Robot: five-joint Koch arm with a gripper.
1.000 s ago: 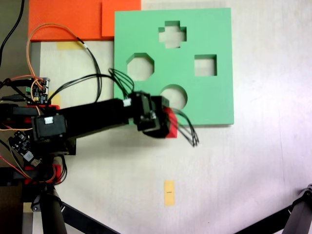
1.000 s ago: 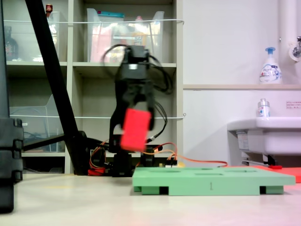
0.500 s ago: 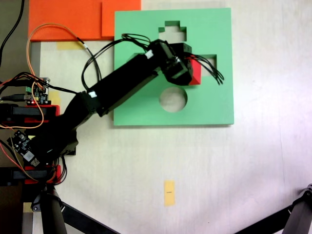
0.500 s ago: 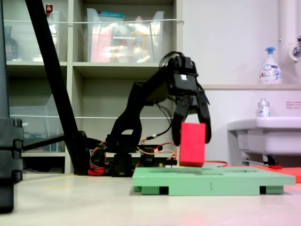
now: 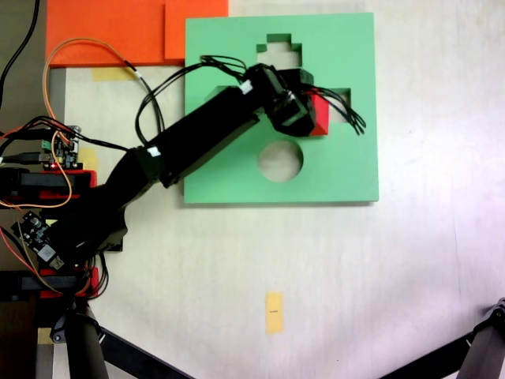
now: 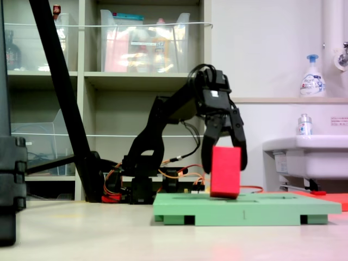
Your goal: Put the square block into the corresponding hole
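Note:
The square block (image 5: 320,120) is a bright red foam cube held in my gripper (image 5: 309,113), which is shut on it. It hangs over the left part of the square hole (image 5: 341,100) in the green foam board (image 5: 347,166). In the second exterior view the block (image 6: 225,174) stands upright between the black fingers (image 6: 207,156) of the gripper (image 6: 224,163). Its bottom edge is level with the top face of the board (image 6: 272,209). The arm hides the octagonal cutout and part of the cross cutout (image 5: 278,41).
The round cutout (image 5: 280,160) lies just below the gripper in the first exterior view. Orange foam sheets (image 5: 118,31) sit at the top left, and circuit boards with cables (image 5: 59,146) at the left edge. A yellow tag (image 5: 274,312) lies lower down. Tripod legs (image 5: 87,347) cross the bottom corners.
One second ago the gripper held the block near the board's lower edge. It swung over the square hole, and in the last half second the block sank to the board's top.

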